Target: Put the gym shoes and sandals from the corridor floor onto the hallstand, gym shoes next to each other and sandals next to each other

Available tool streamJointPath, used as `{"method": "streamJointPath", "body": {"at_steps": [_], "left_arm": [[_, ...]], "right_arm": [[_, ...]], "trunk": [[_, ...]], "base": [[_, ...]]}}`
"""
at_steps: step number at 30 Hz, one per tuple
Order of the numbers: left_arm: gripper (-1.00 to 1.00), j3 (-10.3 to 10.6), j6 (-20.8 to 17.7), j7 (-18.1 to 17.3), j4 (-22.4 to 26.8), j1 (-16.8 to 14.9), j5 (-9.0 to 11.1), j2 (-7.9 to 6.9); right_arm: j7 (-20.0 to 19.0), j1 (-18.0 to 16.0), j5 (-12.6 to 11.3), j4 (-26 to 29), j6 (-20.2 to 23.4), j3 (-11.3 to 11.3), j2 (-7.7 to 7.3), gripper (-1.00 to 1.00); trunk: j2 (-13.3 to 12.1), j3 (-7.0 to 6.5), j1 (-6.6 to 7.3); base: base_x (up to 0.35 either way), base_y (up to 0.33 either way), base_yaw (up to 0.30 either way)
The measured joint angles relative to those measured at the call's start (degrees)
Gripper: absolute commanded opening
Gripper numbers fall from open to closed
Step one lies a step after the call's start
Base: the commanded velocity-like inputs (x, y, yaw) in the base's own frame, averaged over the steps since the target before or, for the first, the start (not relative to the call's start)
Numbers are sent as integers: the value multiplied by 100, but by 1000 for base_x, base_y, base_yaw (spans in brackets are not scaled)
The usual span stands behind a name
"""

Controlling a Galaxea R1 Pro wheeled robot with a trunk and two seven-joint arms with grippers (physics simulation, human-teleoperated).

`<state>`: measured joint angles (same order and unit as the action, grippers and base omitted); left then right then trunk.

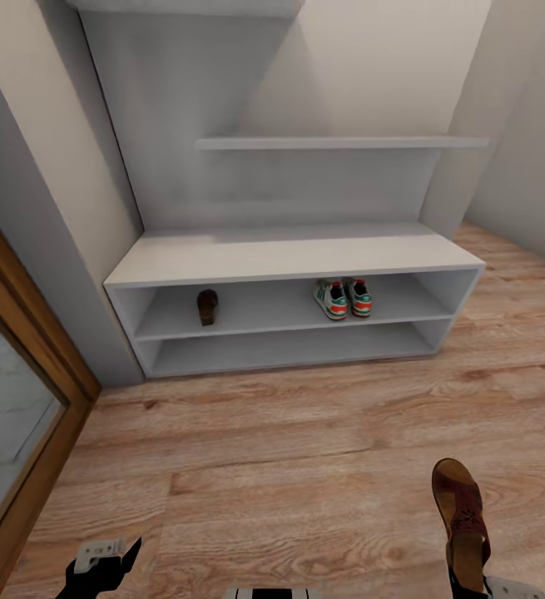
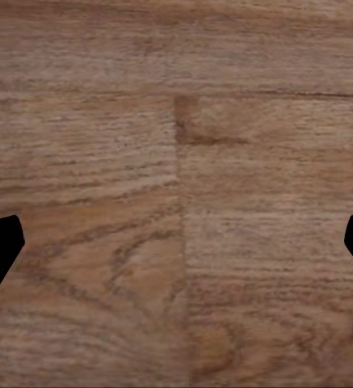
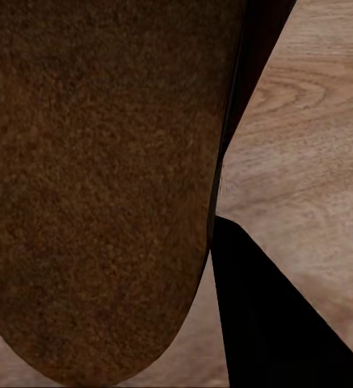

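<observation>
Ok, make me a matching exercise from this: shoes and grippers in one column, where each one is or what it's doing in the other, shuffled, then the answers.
Column one:
1. pair of gym shoes
2. sandal on the rack
3. second sandal
4. left gripper

Column two:
A. held at the right gripper, above the floor
B. open over bare wood planks
C. side by side on the right part of the hallstand's upper shelf tier
D. alone on the left part of that same tier

Pairs: 1-C, 2-D, 3-A, 4-B
</observation>
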<state>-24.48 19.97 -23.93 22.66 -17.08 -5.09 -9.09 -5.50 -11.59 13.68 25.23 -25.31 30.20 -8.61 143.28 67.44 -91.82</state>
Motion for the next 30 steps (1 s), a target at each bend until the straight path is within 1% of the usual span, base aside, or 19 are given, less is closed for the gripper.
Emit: {"method": "streamJointPath", "body": {"at_steps": [4, 8, 25, 30], "left_arm": [[100, 0, -1, 0, 2, 0, 0, 0], [100, 0, -4, 5, 6, 1, 6, 0], [100, 0, -9, 8, 8, 1, 6, 7], [100, 0, -9, 1, 2, 0, 1, 8]], "right_arm": [[0, -2, 0, 0, 0, 0, 0, -100], [0, -4, 0, -5, 0, 0, -1, -100], [0, -5, 1, -7, 0, 0, 1, -100], [0, -2, 5, -4, 1, 8, 0, -100]], "trunk": [[0, 0, 0], [0, 0, 2], [0, 0, 3], [0, 0, 3]], "base": [[-265, 211, 38], [-113, 93, 188], [-12, 10, 265], [0, 0, 35]]}}
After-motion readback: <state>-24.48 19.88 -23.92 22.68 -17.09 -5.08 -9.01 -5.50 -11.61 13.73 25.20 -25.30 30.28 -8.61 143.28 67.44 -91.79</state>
